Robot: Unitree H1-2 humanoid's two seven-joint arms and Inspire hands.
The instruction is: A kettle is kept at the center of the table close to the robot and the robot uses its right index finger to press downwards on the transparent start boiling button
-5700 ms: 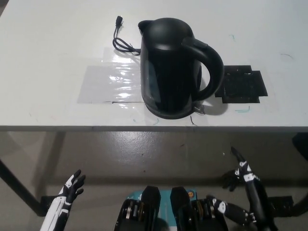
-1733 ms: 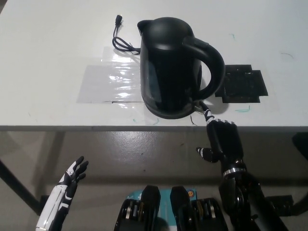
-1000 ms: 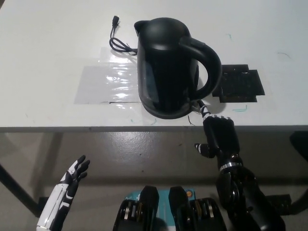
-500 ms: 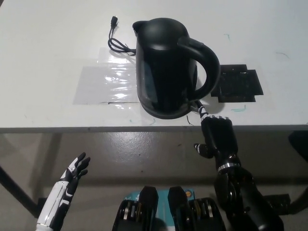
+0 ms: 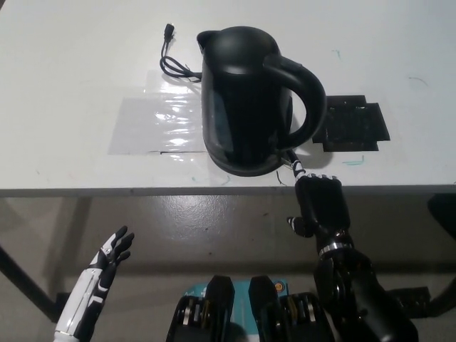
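right hand has crept up, one finger out, rest curled, tip at kettle base | button press seems underway | left hand idle, fingers spread, low

Black right hand is pointing one finger at the base of the black kettle, right under the handle. White left hand is hanging open below the white table.
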